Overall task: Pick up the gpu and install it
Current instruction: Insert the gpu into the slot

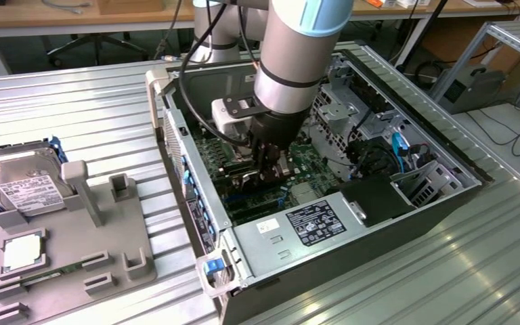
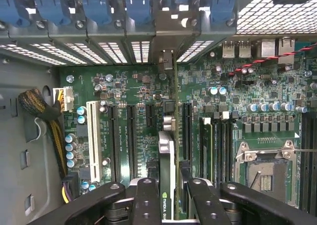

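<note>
Exterior view: the hand (image 1: 271, 162) is hanging inside the open computer case (image 1: 181, 135), holding the gpu (image 1: 258, 181) just above the motherboard (image 1: 310, 162).

Wrist view: the hand (image 2: 171, 205), partly closed, is clamping the gpu (image 2: 167, 170) edge-on. If the card is sitting off its slot (image 2: 131, 136), it risks jamming. Capacitors (image 2: 80, 115) and memory slots (image 2: 218, 140) are crowding either side.

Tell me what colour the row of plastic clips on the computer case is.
Blue; the plastic clips show best in the wrist view.

A robotics lab — open computer case (image 1: 378, 257) on ribbed metal bench (image 1: 79, 115).
</note>
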You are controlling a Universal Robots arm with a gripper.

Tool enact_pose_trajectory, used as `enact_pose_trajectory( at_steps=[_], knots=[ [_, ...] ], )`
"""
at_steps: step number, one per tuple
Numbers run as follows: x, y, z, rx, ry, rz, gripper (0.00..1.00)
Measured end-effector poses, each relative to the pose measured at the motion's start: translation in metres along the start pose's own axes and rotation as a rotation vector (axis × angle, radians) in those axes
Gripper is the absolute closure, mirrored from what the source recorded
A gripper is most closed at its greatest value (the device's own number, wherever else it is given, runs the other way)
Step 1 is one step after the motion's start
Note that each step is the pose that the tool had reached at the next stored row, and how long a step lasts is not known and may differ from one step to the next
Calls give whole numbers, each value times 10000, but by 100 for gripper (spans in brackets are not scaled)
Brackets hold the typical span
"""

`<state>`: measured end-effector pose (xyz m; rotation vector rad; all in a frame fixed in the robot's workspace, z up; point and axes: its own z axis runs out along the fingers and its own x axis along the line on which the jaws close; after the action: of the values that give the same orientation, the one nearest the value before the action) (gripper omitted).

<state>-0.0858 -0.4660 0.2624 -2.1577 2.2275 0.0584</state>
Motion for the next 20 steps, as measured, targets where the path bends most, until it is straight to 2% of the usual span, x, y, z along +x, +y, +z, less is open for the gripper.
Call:
enact_pose_trajectory(
  at_steps=[14,15,16,20],
  knots=[
    [-13,12,14,0,-3,2,73],
    [-15,11,20,6,-16,2,72],
    [-14,12,18,4,-11,2,66],
    [-13,12,14,1,-3,1,66]
  ],
)
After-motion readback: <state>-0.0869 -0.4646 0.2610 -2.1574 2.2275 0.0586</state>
